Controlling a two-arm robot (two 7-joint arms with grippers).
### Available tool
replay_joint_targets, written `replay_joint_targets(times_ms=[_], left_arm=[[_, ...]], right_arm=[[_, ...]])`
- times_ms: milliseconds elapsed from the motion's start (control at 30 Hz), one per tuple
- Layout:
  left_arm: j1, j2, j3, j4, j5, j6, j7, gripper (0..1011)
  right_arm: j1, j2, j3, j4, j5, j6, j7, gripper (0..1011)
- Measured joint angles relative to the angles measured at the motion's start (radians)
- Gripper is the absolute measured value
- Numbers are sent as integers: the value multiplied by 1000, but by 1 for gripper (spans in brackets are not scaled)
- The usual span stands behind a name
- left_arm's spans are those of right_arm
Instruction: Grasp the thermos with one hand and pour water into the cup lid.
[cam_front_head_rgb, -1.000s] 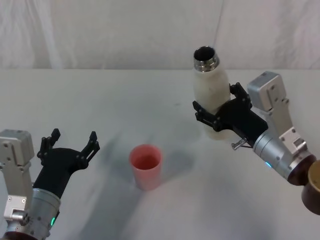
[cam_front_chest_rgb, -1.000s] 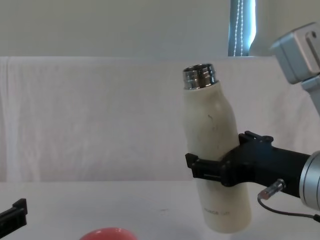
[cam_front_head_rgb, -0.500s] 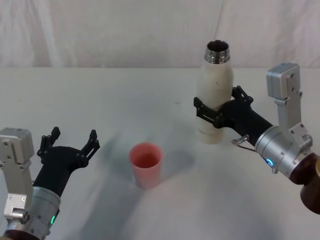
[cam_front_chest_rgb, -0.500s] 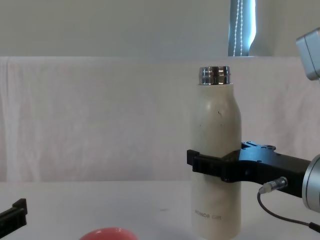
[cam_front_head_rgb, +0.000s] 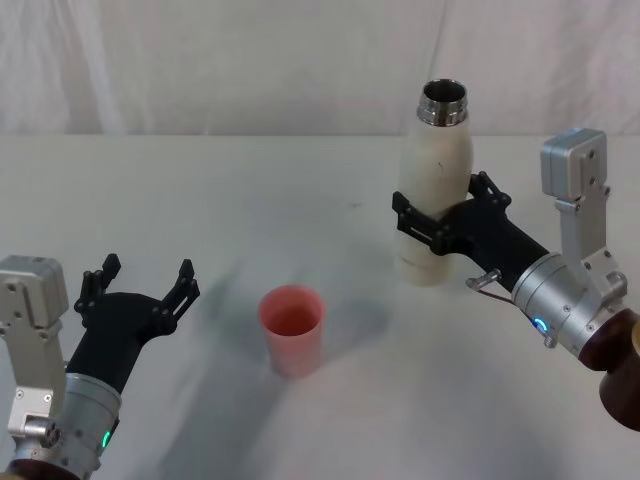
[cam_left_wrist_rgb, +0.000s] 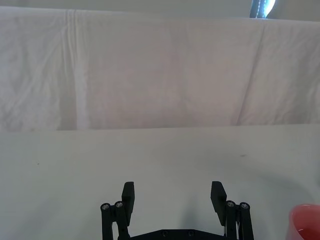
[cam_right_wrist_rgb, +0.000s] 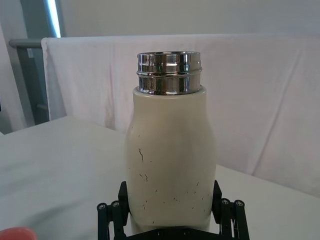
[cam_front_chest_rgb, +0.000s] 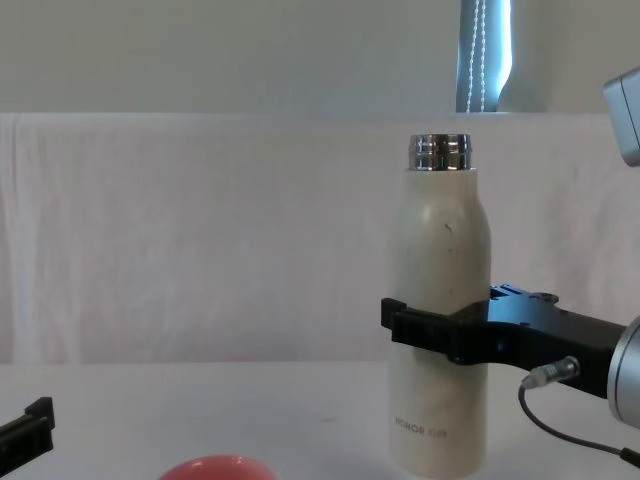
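While the right gripper (cam_front_head_rgb: 432, 226) squeezes its black fingers (cam_front_chest_rgb: 405, 326) around the middle of the tall cream-white thermos with the shiny steel neck (cam_front_head_rgb: 432, 205), the bottle is held straight up above the white table (cam_front_head_rgb: 250, 200). In the chest view the fingers wrap the thermos (cam_front_chest_rgb: 438, 330) just above the small grey letters near its bottom, and its base looks to be up off the table. In the right wrist view the speckled bottle (cam_right_wrist_rgb: 170, 160) sits snug between the two fingers (cam_right_wrist_rgb: 111, 212), one on each side. The steel mouth is open, with no cap on it. The small coral-red cup lid (cam_front_head_rgb: 291, 331) stands on the table nearer the robot and to the left of the thermos, well apart from it. The left gripper (cam_front_head_rgb: 140, 287) waits low at the robot's left side, to the left of the cup lid, with its fingers (cam_left_wrist_rgb: 128, 196) spread wide and nothing between them. A second ago the thermos was up off the table and leaning over toward the left. Half a second ago it was already straight again. Now it is upright and has moved a tiny bit to the right. The cup lid and the left gripper have not moved.
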Motion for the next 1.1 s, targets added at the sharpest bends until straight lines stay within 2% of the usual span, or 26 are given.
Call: replay_joint_targets(times_ms=[433,1100], left_arm=[[0,0,0,0,0,0,0,1001],[0,0,0,0,0,0,0,1001]], right_arm=[[24,11,-16,57,-14,-44,-45,947],[78,-41,-19,180,-21,-96,-66,947]])
